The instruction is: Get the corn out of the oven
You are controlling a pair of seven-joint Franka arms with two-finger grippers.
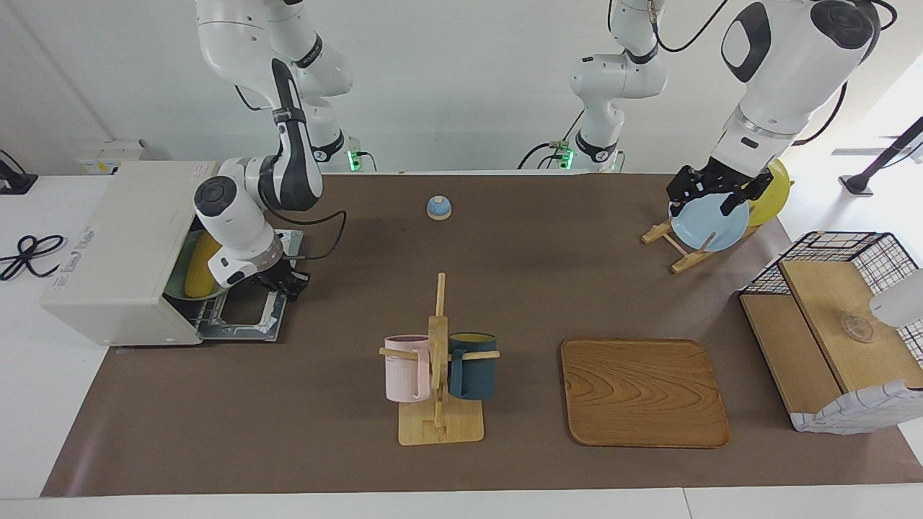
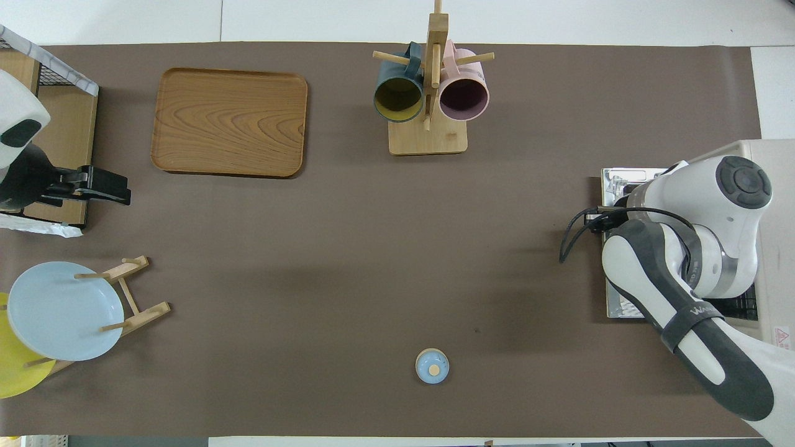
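Facing view: corn [image 1: 200, 265] lies inside the oven [image 1: 119, 252]; closed right gripper [image 1: 286, 280] over its lowered door.

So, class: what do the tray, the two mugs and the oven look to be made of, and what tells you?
Tray: wood, matte, with clear curved grain.
Pink mug and dark blue mug: smooth and matte, probably plastic or ceramic; the look leaves it open.
Oven: off-white painted casing, likely metal; its lowered door has a shiny metal frame.
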